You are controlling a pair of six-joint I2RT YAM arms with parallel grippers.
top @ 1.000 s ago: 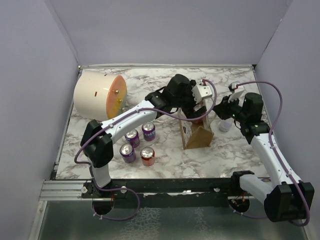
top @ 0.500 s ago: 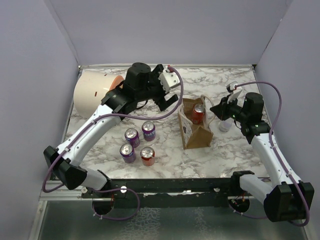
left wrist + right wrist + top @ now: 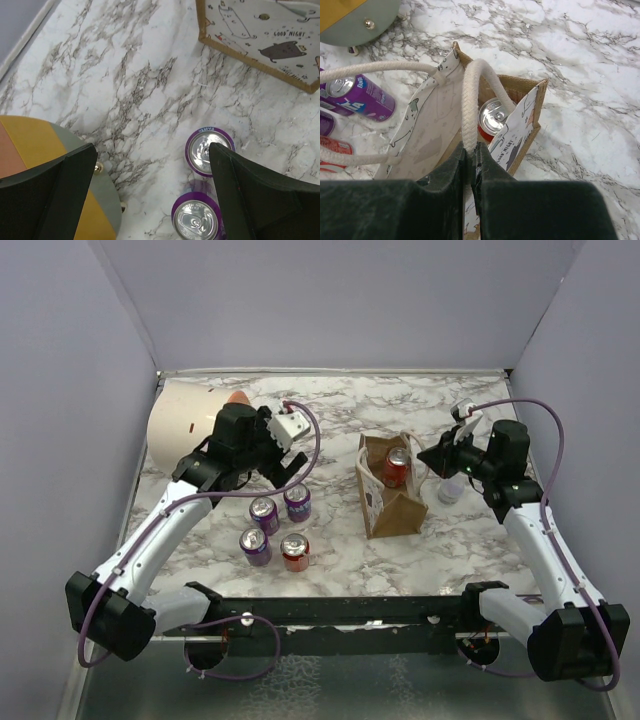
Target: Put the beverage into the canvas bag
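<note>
Right claw [image 3: 470,150] is shut tight on one white rope handle [image 3: 469,105] of the canvas bag [image 3: 385,508], holding the mouth wide. The bag stands upright on the marble table [image 3: 330,410], a little right of its middle. One red can [image 3: 493,116] is upright inside, against the wall nearer the far edge.

That grip is the first hazard. The bag is light fabric, so by my reading any tug sideways or upward on the rope could tilt it and tip out the can. Letting go early could drop the loop across the opening.

Left claw [image 3: 155,175] is wide open and holds nothing. It hovers over a purple Fanta can [image 3: 207,149] and a second purple can [image 3: 195,217], left of the table's middle. These two nearly touch, and a third purple can [image 3: 255,545] and a loose red can [image 3: 294,552] sit just beside them toward the near edge. A finger coming down between them could knock a neighbour over and set it rolling.

Room left in the bag looks tight, so a carried can might catch the rim or land on the red one.

Behind the cans, the cream cylinder [image 3: 185,425] in the far left corner crowds the left arm's elbow room.
</note>
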